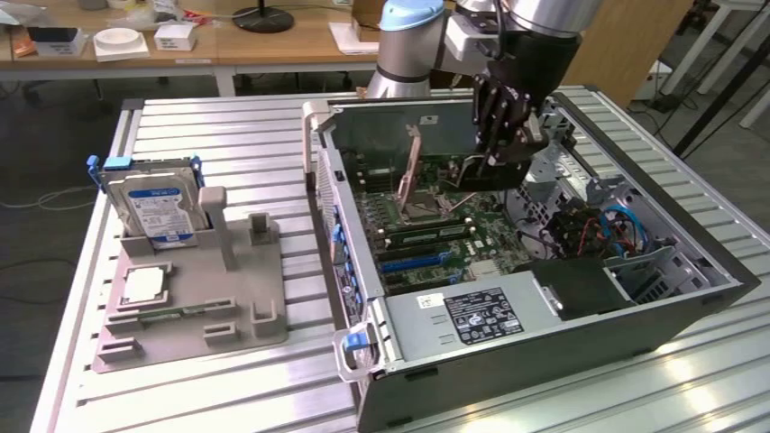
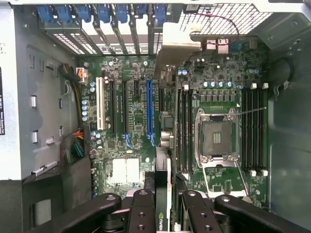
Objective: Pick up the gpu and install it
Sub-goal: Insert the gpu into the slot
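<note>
My arm hangs straight down over the motherboard (image 1: 481, 225), wrist vertical. My gripper (image 1: 500, 155) pinches the gpu (image 1: 488, 177) on edge, just above that board.

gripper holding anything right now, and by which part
The gripper holds the gpu edge-on, its fingers clamped on the card's two flat faces at the edge nearest the wrist.

Gripper (image 2: 164, 200) clamps gpu (image 2: 163, 170) edge-on above motherboard (image 2: 131, 145) slots.
</note>
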Tool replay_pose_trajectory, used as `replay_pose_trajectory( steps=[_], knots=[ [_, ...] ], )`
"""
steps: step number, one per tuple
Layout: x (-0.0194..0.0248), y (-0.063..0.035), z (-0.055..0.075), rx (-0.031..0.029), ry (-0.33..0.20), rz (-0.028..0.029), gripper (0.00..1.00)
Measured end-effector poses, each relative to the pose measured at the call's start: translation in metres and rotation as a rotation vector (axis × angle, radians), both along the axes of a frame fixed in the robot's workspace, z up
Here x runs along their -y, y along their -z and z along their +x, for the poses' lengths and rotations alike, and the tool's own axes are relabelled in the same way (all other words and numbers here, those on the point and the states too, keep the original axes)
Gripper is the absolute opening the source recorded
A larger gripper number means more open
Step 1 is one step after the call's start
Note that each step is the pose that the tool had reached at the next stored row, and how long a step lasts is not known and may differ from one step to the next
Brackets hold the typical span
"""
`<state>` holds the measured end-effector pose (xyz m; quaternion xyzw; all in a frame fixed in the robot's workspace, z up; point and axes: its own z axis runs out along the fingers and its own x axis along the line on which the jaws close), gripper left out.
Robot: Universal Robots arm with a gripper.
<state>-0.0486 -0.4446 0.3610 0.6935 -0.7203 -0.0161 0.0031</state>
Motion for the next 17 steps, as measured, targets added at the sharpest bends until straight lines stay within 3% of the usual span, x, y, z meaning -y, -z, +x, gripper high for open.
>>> replay_pose_trajectory(
  steps=[9, 12, 17],
  knots=[
    [0.0000, 0.0081, -0.005, -0.0002, -0.009, -0.0005, 0.26],
    [0.0001, 0.0105, -0.007, 0.0001, -0.011, -0.0087, 0.26],
    [-0.0003, 0.0141, -0.011, 0.0015, -0.012, -0.0154, 0.26]
  ],
)
